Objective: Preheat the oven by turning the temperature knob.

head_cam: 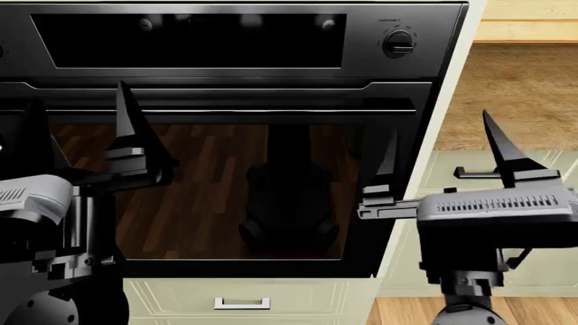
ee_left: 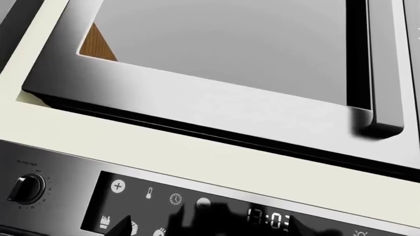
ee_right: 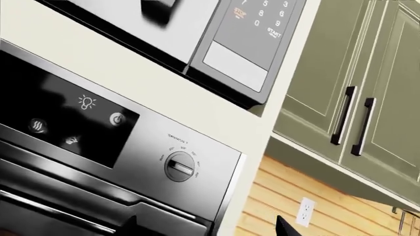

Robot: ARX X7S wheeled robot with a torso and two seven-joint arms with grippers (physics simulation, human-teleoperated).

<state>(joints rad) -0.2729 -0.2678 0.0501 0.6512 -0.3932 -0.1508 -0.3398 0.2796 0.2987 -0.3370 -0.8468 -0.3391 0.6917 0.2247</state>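
The oven fills the head view, its dark door facing the robot. The right gripper hovers before the door's right edge with jaws apart and empty. The left gripper hangs before the door's left side, jaws also apart. The temperature knob sits at the control panel's right end, well above the right gripper. A misaligned reach could slip off the small ridge or press the display instead.
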